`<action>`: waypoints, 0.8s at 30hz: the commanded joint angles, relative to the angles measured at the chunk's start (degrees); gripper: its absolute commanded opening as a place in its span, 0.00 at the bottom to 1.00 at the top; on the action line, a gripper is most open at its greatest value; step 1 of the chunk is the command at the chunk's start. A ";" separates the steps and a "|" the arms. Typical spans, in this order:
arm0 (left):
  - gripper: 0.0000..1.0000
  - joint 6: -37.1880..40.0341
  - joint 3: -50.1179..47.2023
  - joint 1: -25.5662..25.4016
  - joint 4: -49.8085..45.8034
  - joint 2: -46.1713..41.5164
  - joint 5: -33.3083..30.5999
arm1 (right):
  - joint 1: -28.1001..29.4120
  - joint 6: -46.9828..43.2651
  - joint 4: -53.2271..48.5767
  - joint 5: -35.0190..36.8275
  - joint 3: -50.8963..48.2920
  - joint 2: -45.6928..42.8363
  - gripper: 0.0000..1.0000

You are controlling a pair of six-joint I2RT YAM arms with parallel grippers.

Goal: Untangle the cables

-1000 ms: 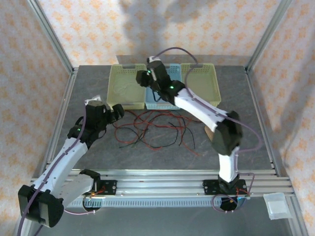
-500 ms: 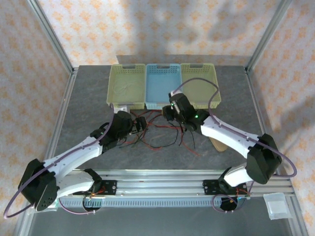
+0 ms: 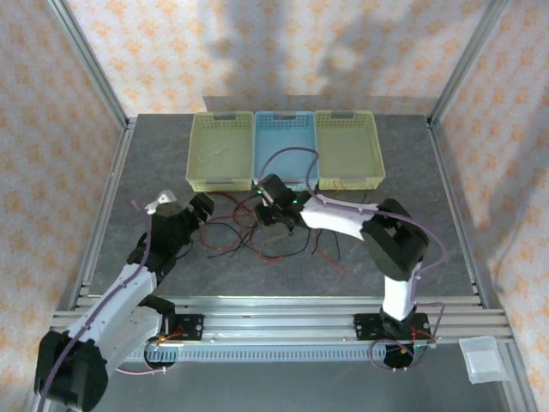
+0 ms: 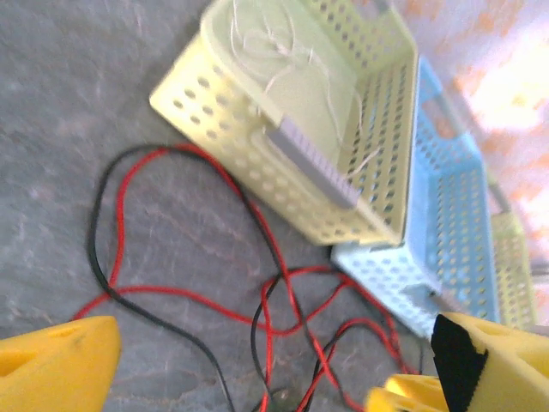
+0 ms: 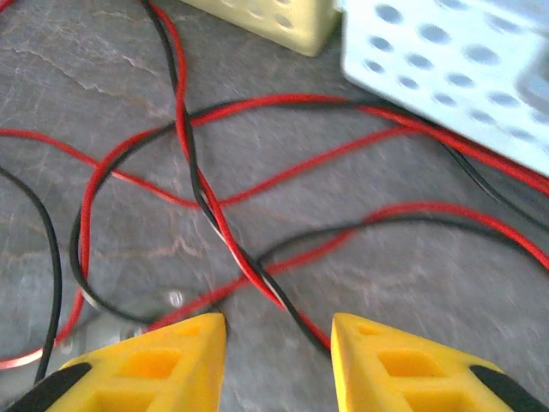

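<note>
We record the cables point(image 3: 266, 233), red and black, tangled on the grey mottled desk point(image 3: 154, 163). The left end effector point(image 3: 182, 208) is spread wide; the right end effector point(image 5: 279, 322) stands apart above the tangle. Orange-flowered wallpaper point(image 3: 257, 51) lines the room.

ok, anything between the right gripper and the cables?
Nothing visible. The right gripper hovers directly over the red and black cables on the table, jaws apart; the blue basket lies beyond them.

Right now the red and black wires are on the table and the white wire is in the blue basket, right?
No. The white wire lies in the left yellow basket, not the blue basket; the left wrist view shows it. The red and black wires are on the table.
</note>
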 commanded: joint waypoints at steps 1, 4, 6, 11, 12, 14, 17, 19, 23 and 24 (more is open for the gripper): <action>0.94 0.10 -0.19 3.75 -3.99 -3.10 4.17 | 0.44 -3.45 -1.77 2.50 6.30 5.19 0.38; 0.93 0.25 -0.28 4.63 -5.43 -4.39 4.48 | 0.48 -4.19 -3.76 4.20 11.63 9.86 0.38; 0.93 0.03 -0.45 4.73 -5.57 -4.66 4.64 | 0.49 -4.86 -5.23 5.55 14.86 12.37 0.38; 0.93 0.04 -0.55 4.81 -5.99 -4.88 4.57 | 0.45 -7.18 -8.52 5.80 21.80 17.14 0.40; 0.93 0.11 -0.48 4.81 -6.16 -4.88 4.48 | 0.55 -7.51 -8.88 5.26 22.55 17.52 0.41; 0.93 0.23 -0.46 4.78 -6.45 -4.97 4.31 | 0.57 -8.21 -9.15 3.51 23.44 17.97 0.42; 0.93 0.17 -0.72 4.81 -6.35 -4.97 4.38 | 0.52 -9.40 -9.22 -0.29 23.98 18.36 0.44; 0.93 0.07 -0.81 4.81 -6.28 -4.97 4.39 | 0.56 -9.69 -9.75 -1.21 24.41 18.92 0.44; 0.93 0.19 -0.81 4.81 -6.54 -5.06 4.31 | 0.57 -9.83 -11.72 0.48 26.08 20.57 0.43; 0.93 0.11 -0.81 4.81 -6.67 -5.06 4.30 | 0.57 -9.83 -11.97 0.95 26.26 20.77 0.43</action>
